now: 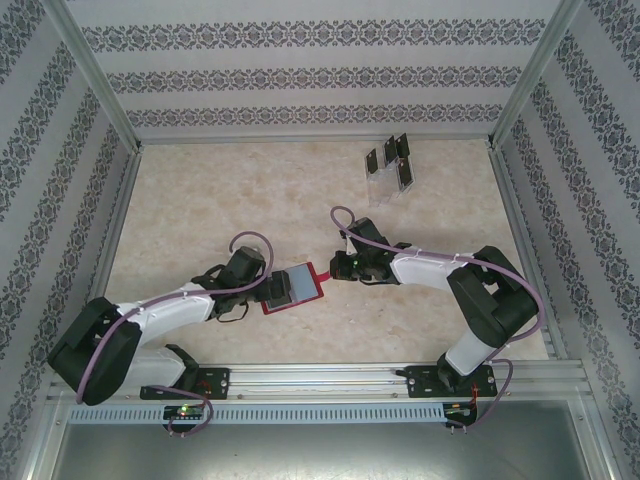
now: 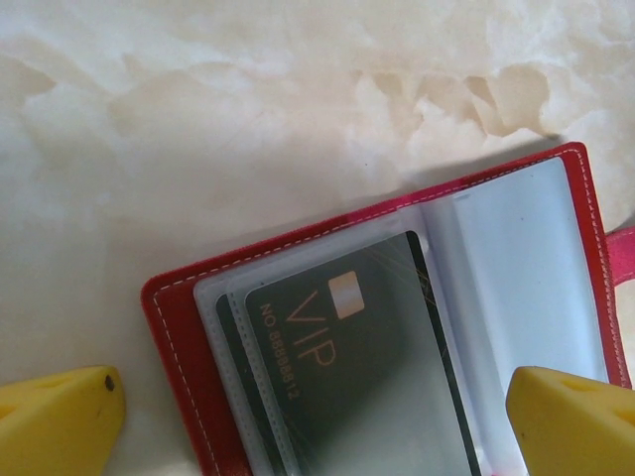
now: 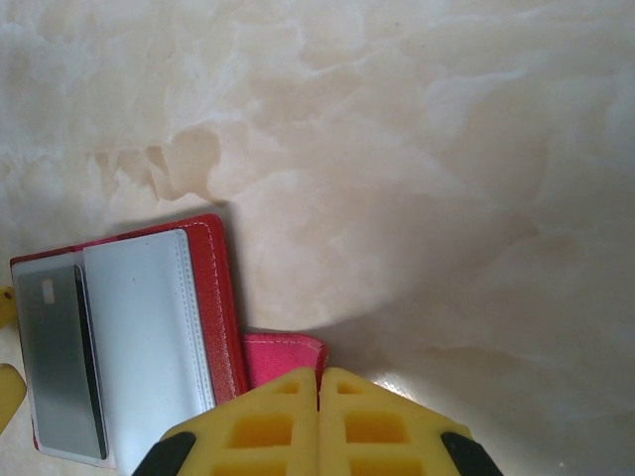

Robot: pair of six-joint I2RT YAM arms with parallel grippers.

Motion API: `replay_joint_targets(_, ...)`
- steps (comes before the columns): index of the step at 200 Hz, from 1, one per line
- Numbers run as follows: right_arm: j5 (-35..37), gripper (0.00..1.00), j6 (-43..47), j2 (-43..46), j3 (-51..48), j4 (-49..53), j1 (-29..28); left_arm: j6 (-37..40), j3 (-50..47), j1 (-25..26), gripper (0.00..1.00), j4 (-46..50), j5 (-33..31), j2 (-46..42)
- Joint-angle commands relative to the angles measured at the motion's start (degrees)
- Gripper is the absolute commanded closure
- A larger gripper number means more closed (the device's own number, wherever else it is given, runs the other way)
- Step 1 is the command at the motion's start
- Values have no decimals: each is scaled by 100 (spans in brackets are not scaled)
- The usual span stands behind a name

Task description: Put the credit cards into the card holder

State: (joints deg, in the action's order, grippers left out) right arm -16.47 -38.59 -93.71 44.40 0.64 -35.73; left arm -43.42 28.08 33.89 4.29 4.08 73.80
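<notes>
Wallet (image 1: pixel 292 288), small, red, stitched and folding, lies open and flat on the pale marbled table (image 1: pixel 220 200), between the two arms and near their fingertips. In the left wrist view its clear plastic sleeves (image 2: pixel 516 268) face up, and one dark grey rectangular card (image 2: pixel 367 367) with "VIP" and a number in pale gold sits inside a sleeve on the left half. The left gripper (image 2: pixel 313 416) stands over the wallet with its yellow fingers (image 2: pixel 60 421) wide apart, one past the wallet's left edge and one over the right page. The right gripper (image 3: pixel 319 397) has its yellow fingers pressed together at the wallet's pink-red closing tab (image 3: pixel 283 359), which runs under their tips; whether the tab is pinched between them I cannot tell. Well apart, toward the far right of the table, a clear plastic slotted rack (image 1: pixel 385 188) holds several more small dark cards (image 1: pixel 390 158) standing upright
</notes>
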Motion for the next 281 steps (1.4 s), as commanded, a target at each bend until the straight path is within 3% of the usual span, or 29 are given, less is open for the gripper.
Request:
replay_joint_targets(1,32,100,35,55,-99,-38,56,-22,235,-40,0,-664,473,269)
replay_joint_targets(117,-45,100,24,72,-142,-108,98,-236,1159,327,0,-792,598,308)
replay_joint_targets(187,-90,100,1,464,-278,-65,462,-507,1832,925,0,-1547,644,1220)
replay_joint_targets(214,-83,69,-57,768,-466,-2,696,-654,2047,1116,0,-1935,686,1791)
replay_joint_targets(226,-66,60,-75,1006,-606,58,837,-700,2116,1175,0,-2086,701,2028)
replay_joint_targets(249,-27,54,-87,1549,-878,295,1086,-757,2170,1217,0,-2231,672,2310)
replay_joint_targets(281,-27,54,-118,2284,-1180,625,1217,-682,2277,1201,0,-2125,499,2290)
